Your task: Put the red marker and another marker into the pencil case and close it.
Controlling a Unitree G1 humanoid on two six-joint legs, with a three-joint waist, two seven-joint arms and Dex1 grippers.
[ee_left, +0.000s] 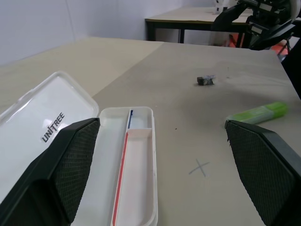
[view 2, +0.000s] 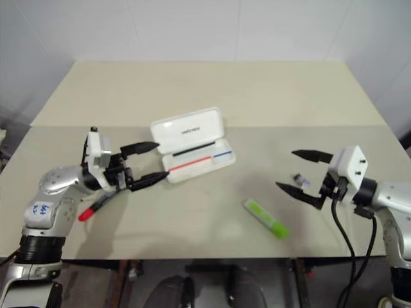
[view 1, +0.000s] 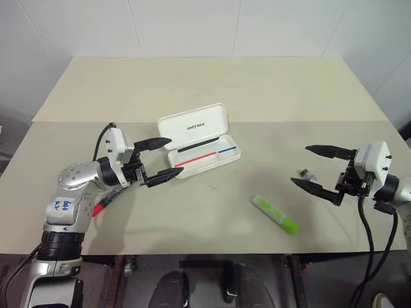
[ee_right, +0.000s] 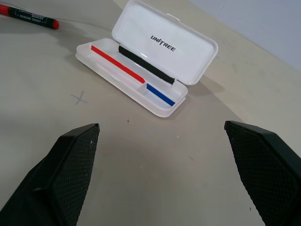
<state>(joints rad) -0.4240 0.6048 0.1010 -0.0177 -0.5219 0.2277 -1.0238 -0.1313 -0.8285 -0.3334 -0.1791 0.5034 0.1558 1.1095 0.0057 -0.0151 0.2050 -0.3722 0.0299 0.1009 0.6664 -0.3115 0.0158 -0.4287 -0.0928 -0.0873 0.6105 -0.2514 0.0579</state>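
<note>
Two beige slabs meet along a seam to make the desk [view 1: 270, 90], which stands against a wall of large white tiles [view 1: 192, 25]; the left wrist view shows a second, dark-legged table [ee_left: 188, 21] farther off in the room. One pencil case [view 1: 199, 142] lies open near the middle of the desk, just on the near side of the seam, its white lid [view 1: 192, 126] with dark UNITREE lettering tipped back and its tray [view 1: 209, 157] showing a thin red stripe and a shorter blue one, with nothing in it. One red marker [view 2: 95, 206], slim and black with a red cap end, lies on the desk to the left of the case, partly under the left arm. One lime-green marker [view 1: 275, 214] lies slanted on the desk to the right of the case, well apart from it. One small dark object [view 1: 307, 174], too small to identify, sits on the desk farther right, and a faint pencilled cross [view 1: 215, 188] marks the surface between the case and the green marker. Two grippers hang above the desk: the left gripper [view 1: 162, 160] has its black fingers spread wide and holding nothing, their tips near the case's left end, and the right gripper [view 1: 316, 167] likewise has its fingers spread wide and bare, near the small dark object.
</note>
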